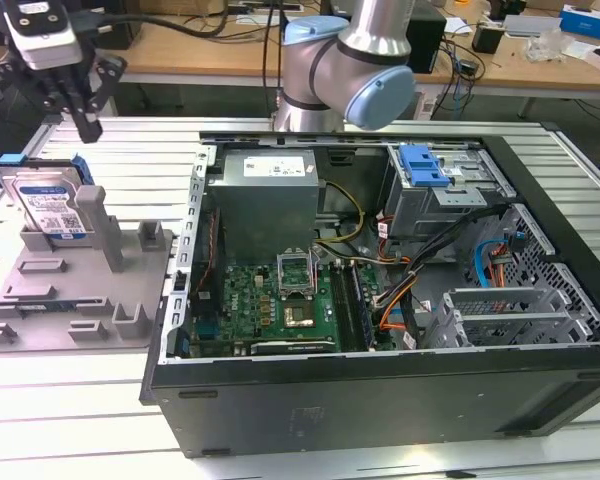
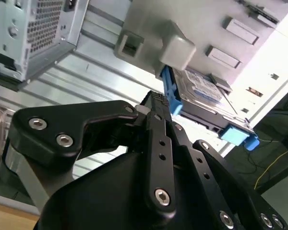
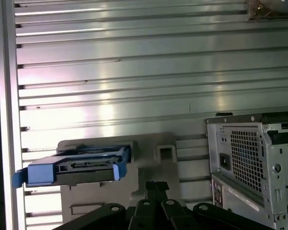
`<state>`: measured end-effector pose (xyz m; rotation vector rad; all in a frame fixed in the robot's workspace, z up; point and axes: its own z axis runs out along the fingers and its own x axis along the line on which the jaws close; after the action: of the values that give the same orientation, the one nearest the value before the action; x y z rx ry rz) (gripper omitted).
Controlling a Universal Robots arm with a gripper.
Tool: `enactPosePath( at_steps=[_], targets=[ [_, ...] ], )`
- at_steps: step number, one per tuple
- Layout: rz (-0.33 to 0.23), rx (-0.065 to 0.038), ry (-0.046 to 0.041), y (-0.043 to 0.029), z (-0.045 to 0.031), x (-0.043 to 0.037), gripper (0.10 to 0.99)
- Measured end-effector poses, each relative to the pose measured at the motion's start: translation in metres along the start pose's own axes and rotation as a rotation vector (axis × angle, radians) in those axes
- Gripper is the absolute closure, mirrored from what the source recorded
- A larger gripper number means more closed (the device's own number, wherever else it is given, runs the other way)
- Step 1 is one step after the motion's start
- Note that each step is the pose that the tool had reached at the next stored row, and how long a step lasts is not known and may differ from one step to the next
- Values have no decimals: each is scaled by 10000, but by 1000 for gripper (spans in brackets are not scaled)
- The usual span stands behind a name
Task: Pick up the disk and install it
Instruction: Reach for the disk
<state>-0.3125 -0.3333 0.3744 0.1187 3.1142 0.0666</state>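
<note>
Exterior view: gripper [image 1: 85, 128] hangs above the disk [image 1: 50, 205], clear of it, fingers drawn together with nothing between them. Disk stands on edge in a grey holder [image 1: 90, 290] on the slatted table [image 1: 80, 410], to the exterior view's left of the open computer case [image 1: 380, 390]; not installed.

Second wrist view: gripper [image 2: 158, 99] closed and empty; disk [image 2: 204, 88] seated in the holder [image 2: 149, 28] beyond the fingertips.

First wrist view: gripper [image 3: 156, 184] fingers together; disk [image 3: 81, 165] in the holder [image 3: 165, 143], blue rail facing the camera, case [image 3: 249, 158] beside it
</note>
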Motion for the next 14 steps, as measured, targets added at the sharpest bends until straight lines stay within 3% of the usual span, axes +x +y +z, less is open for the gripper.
enactPosePath(
  at_steps=[4, 6, 7, 14],
  targets=[
    [-1, 1, 2, 47, 15, 153, 980],
    [-3, 2, 3, 87, 27, 293, 980],
    [0, 1, 5, 91, 28, 325, 980],
    [-2, 2, 6, 92, 28, 347, 980]
  ],
)
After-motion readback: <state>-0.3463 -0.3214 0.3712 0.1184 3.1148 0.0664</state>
